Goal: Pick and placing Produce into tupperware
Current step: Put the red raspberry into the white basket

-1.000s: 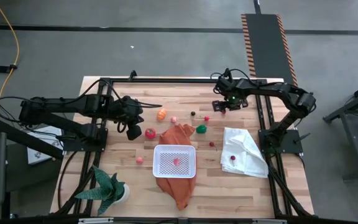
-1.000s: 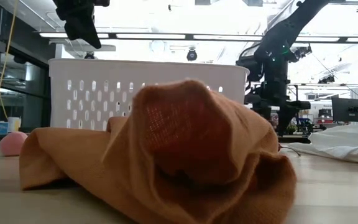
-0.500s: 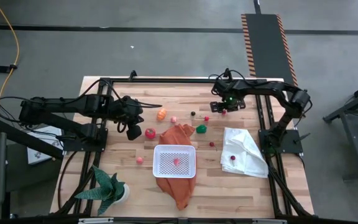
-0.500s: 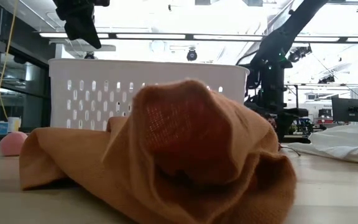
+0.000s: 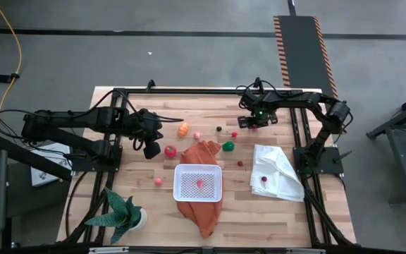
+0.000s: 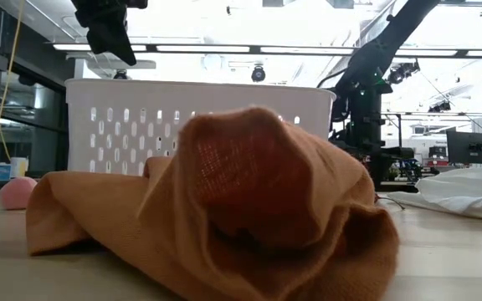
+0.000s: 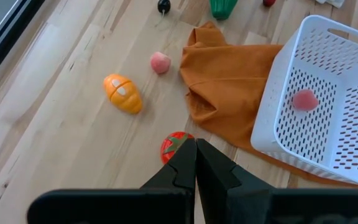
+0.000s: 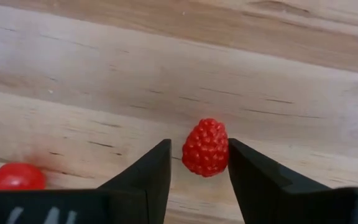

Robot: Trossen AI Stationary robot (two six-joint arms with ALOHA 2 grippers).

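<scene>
The white tupperware [image 5: 187,186] sits on an orange cloth [image 5: 201,151] at mid-table, with one pink piece [image 5: 200,183] inside. More produce lies scattered on the wood: an orange piece [image 5: 182,130], a tomato [image 5: 170,150], a green piece [image 5: 228,146] and small red, pink and dark ones. My right gripper [image 8: 199,158] is open near the far right, and its fingers stand on either side of a red raspberry [image 8: 205,147] on the table. My left gripper [image 7: 195,152] is shut and hangs above the tomato [image 7: 175,147], well clear of the table.
A white cloth [image 5: 277,171] lies right of the tupperware with a red piece [image 5: 264,178] on it. A potted green plant [image 5: 122,212] stands at the near left corner. Another red piece [image 8: 15,177] lies close to the raspberry. A dark frame edges the table.
My right arm has come down a little, over the raspberry's spot. The left arm, the tupperware and the cloths have kept still.
</scene>
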